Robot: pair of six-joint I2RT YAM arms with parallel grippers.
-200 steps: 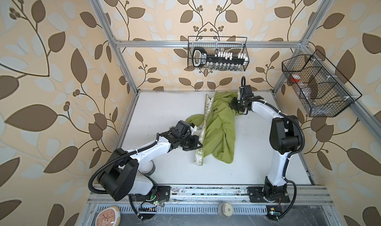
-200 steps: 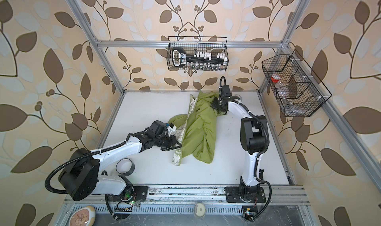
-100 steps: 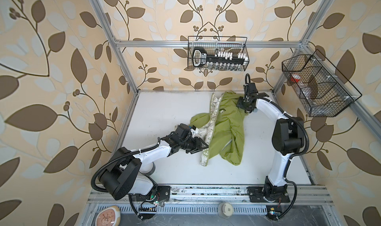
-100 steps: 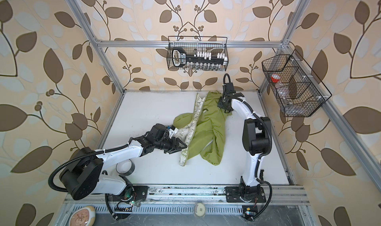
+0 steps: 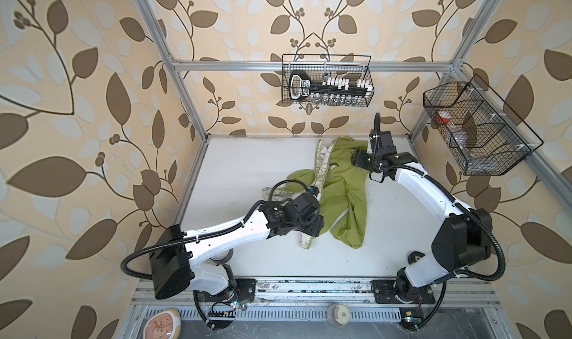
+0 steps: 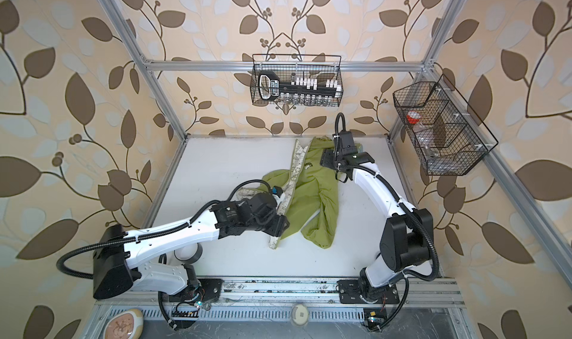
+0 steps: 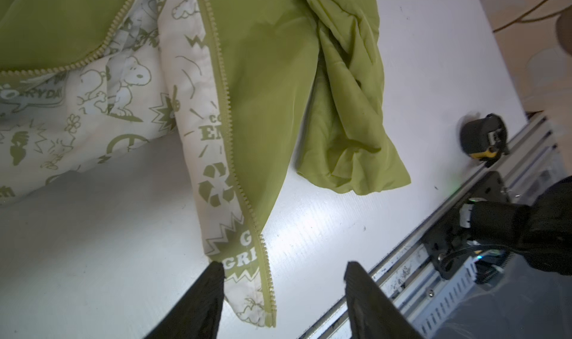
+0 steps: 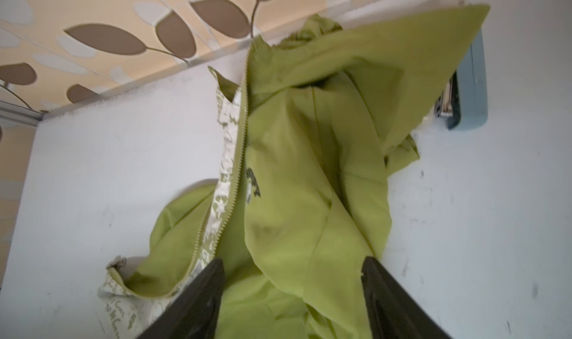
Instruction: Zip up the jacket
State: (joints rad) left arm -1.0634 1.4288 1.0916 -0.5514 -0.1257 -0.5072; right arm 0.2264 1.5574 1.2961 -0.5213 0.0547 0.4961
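Observation:
The lime-green jacket (image 5: 343, 195) (image 6: 312, 192) lies unzipped and bunched lengthwise in the middle of the white table (image 5: 247, 167). A strip of cream patterned lining (image 7: 198, 105) shows beside the zipper teeth (image 7: 229, 136) (image 8: 238, 155). My left gripper (image 5: 315, 229) (image 7: 283, 269) is open above the near hem. The hem corner lies loose on the table, well below its jaws. My right gripper (image 5: 356, 159) (image 8: 294, 264) is open over the collar and shoulder end, with green fabric (image 8: 309, 167) below its wide jaws. A small chest logo (image 8: 252, 182) shows.
A wire basket (image 5: 326, 80) hangs on the back wall and another (image 5: 473, 130) on the right wall. A tape roll (image 6: 185, 254) sits by the left arm's base. A black tape measure (image 7: 483, 139) lies near the front rail. A blue-grey stapler (image 8: 467, 90) lies beyond the jacket.
Both grippers have gone from shut to open and let go of the jacket. The jacket has shifted slightly right. My left gripper has moved up and slightly right.

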